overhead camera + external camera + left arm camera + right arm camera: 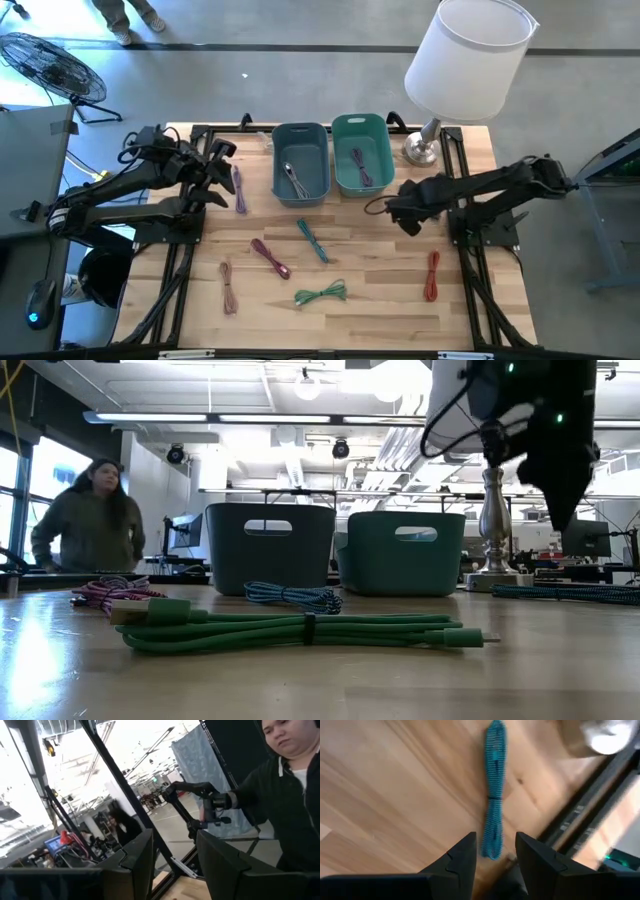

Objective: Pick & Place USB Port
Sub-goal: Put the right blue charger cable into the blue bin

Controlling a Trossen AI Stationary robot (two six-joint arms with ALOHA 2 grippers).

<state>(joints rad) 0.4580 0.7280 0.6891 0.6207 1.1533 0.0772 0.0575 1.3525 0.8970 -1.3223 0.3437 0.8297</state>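
Wooden table; both claws parted, empty; right claw hides blue cable.

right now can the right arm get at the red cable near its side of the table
Probably yes: the red cable lies alone on bare wood, nothing over it, and the right tool hovers open and empty nearby.
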